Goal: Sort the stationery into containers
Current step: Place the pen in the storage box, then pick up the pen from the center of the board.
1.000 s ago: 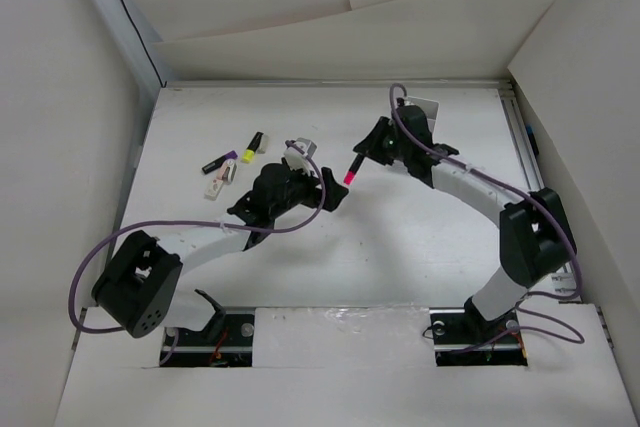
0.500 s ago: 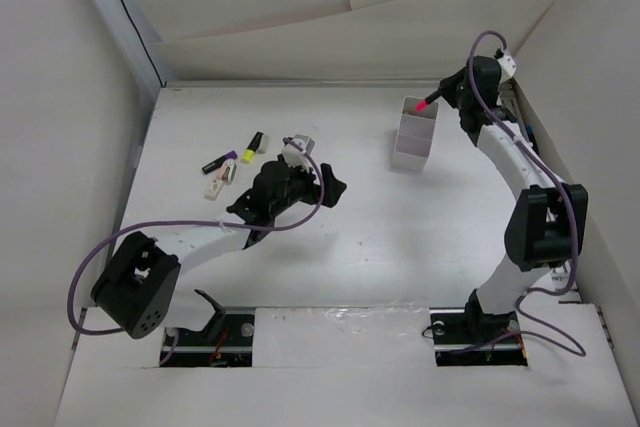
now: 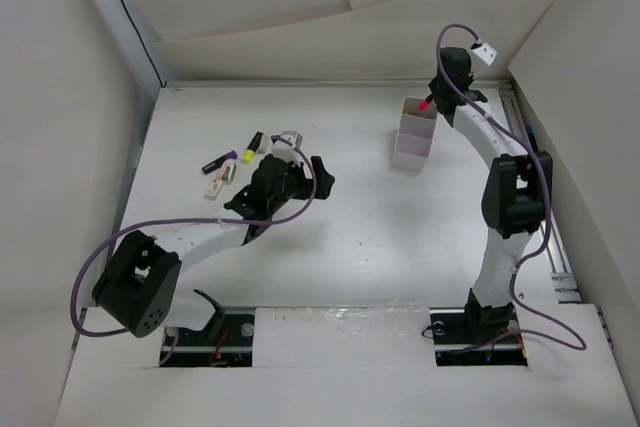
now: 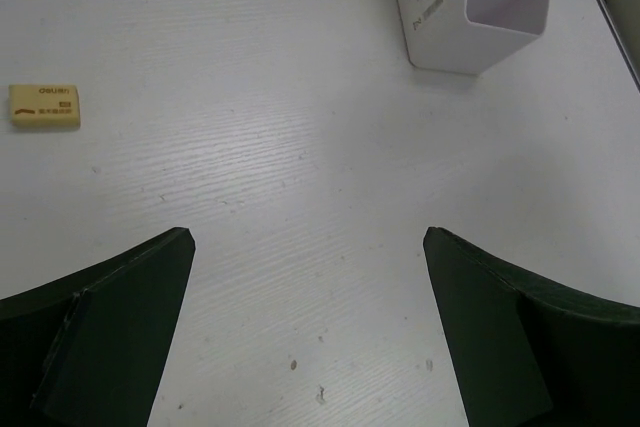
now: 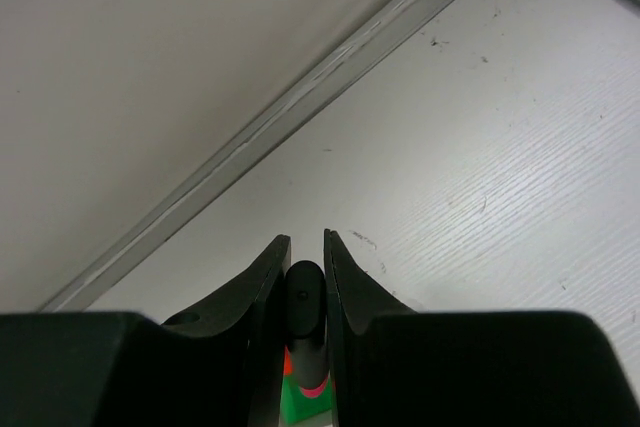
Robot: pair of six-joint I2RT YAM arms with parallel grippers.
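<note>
The white divided plastic box stands just below the right gripper. Its jaws are nearly closed, pinching the black end of a short pink highlighter marker over the box's far compartment. Some green shows beneath them, but what lies inside cannot be told. The left gripper gapes wide, holding nothing. A small tan rectangular eraser lies on the table ahead and to the left of its jaws.

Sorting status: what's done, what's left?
Done: nothing confirmably inside the box. In hand: the right hand grips the pink marker right above the box's far end, not released. Left: the yellow marker and purple marker, among others, lie on the table, plus the eraser; the left hand is open and empty.
</note>
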